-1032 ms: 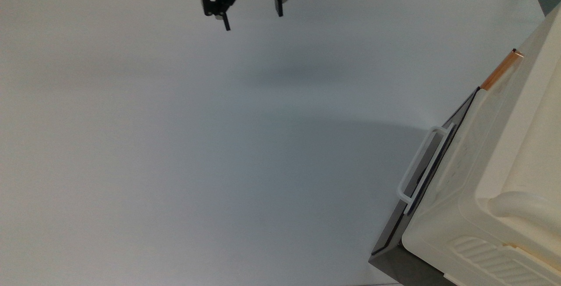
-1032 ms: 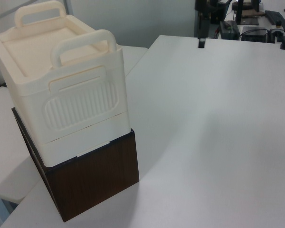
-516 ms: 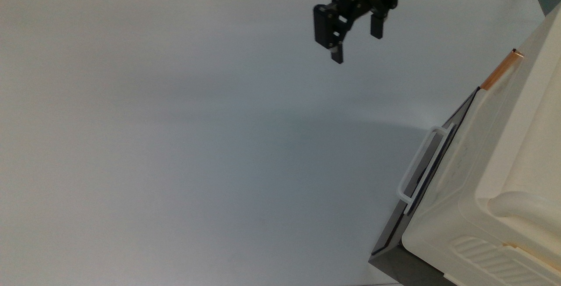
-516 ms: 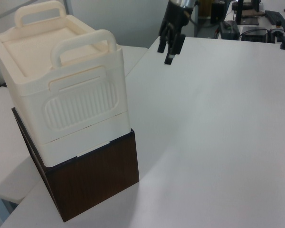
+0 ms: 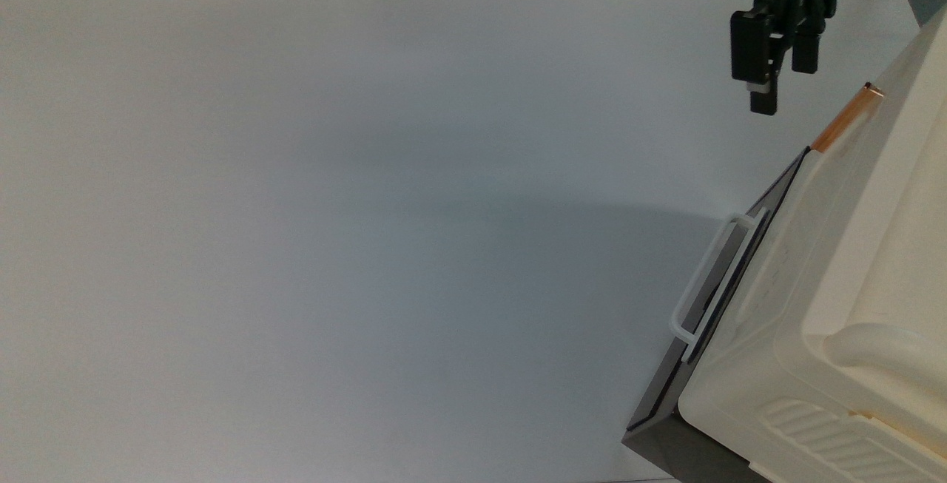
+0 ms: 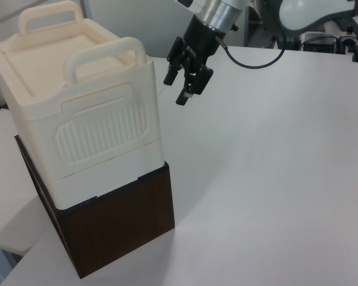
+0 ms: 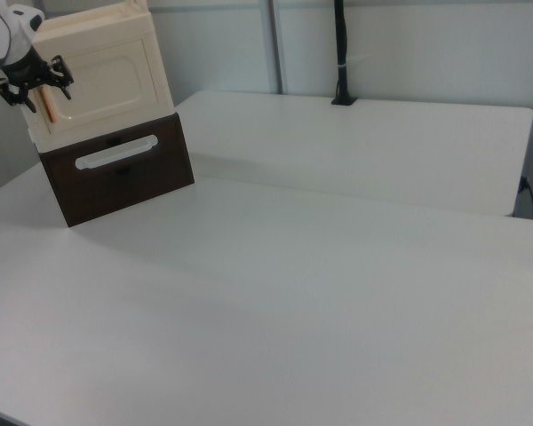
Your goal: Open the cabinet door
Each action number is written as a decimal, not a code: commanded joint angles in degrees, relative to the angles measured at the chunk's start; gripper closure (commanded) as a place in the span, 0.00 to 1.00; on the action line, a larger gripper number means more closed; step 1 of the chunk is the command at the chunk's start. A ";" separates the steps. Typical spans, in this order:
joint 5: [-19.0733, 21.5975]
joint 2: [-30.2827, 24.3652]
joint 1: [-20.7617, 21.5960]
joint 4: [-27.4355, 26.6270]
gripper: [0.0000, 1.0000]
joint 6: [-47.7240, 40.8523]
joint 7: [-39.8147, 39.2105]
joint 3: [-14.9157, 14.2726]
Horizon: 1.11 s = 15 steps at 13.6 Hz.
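Observation:
The cabinet door (image 7: 102, 78) is a cream recessed panel on the front of the cream box, and it stands closed. Its copper-orange bar handle (image 5: 847, 119) sits at the door's edge, on the right view's left (image 7: 46, 111). My black gripper (image 5: 783, 89) hangs open above the table, just to the top view's left of that handle and apart from it, with nothing between its fingers. In the left view my gripper (image 6: 176, 90) floats beside the box's far upper corner. In the right view it (image 7: 40, 96) is in front of the door's left edge.
The cream box (image 6: 83, 119) rests on a dark brown base (image 6: 119, 226) whose dark front panel carries a white loop handle (image 5: 714, 279). The white table (image 5: 370, 246) stretches wide to the top view's left. A black post (image 7: 340, 53) stands at the table's far edge.
My gripper has swept from the top view's upper middle to the right, staying at about the same height. It now sits close to the copper handle. The cabinet has not moved.

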 commanded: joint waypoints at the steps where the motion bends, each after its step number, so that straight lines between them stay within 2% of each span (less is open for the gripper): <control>1: 0.53 1.25 1.26 1.66 0.38 4.07 0.91 -1.75; 4: 0.35 1.86 1.26 1.31 0.56 5.99 -0.14 -1.84; 5: 0.35 2.04 1.26 1.30 0.59 7.83 0.03 -1.84; 13: 0.97 1.60 2.49 1.22 0.59 6.89 -0.15 -1.40; 15: 2.98 1.60 2.49 1.22 0.59 5.66 -0.15 -1.31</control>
